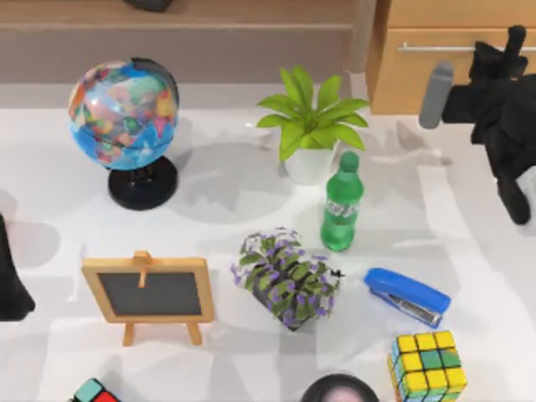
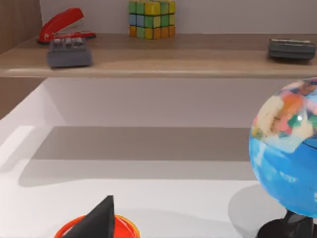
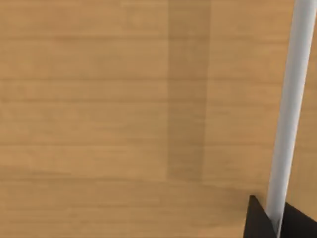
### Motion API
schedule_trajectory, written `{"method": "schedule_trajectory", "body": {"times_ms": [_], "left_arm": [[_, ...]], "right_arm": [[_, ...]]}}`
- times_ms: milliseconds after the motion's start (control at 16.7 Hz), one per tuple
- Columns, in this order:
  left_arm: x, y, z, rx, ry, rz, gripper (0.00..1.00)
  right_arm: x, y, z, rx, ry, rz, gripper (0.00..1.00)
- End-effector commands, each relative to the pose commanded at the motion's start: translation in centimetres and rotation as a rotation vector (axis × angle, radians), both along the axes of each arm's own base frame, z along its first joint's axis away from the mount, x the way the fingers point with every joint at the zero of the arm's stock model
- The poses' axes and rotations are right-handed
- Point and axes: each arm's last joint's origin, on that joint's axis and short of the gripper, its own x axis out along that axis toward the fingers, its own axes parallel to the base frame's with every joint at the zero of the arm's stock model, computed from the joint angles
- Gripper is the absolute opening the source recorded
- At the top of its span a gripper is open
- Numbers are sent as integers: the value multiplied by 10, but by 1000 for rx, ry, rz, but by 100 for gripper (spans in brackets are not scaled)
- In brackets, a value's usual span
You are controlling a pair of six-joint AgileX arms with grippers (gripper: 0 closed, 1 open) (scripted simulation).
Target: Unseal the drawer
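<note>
The drawer [image 1: 435, 79] is the light tan wooden front at the table's back right, with a thin silver bar handle [image 1: 435, 48] across it. My right gripper [image 1: 512, 43] reaches up against that handle near its right end. In the right wrist view the wood front of the drawer [image 3: 124, 124] is very close, and the handle [image 3: 292, 99] runs between my two black fingertips [image 3: 257, 220], which press on it from both sides. My left arm [image 1: 10, 280] stays parked at the table's left edge.
A globe [image 1: 124, 117] stands at the back left below a plain wooden shelf ledge [image 1: 184, 25]. A potted plant [image 1: 310, 126], green bottle [image 1: 341, 205], purple flower pot [image 1: 287, 278], blue stapler [image 1: 408, 296], small chalkboard [image 1: 149, 293] and colour cube [image 1: 427, 364] cover the table.
</note>
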Motion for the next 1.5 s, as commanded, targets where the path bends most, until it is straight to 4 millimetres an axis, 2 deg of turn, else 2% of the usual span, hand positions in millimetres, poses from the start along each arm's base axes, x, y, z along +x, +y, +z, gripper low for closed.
{"method": "schedule_trajectory", "body": {"times_ms": [360, 780, 1200, 1500], "left_arm": [[0, 0, 0, 0, 0, 0, 100], [0, 0, 0, 0, 0, 0, 100], [0, 0, 0, 0, 0, 0, 100], [0, 0, 0, 0, 0, 0, 100]], "right_arm": [[-49, 0, -3, -3, 13, 1, 0], [-58, 0, -3, 1, 10, 0, 0], [-112, 0, -4, -3, 13, -1, 0], [-116, 0, -3, -1, 11, -1, 0]]}}
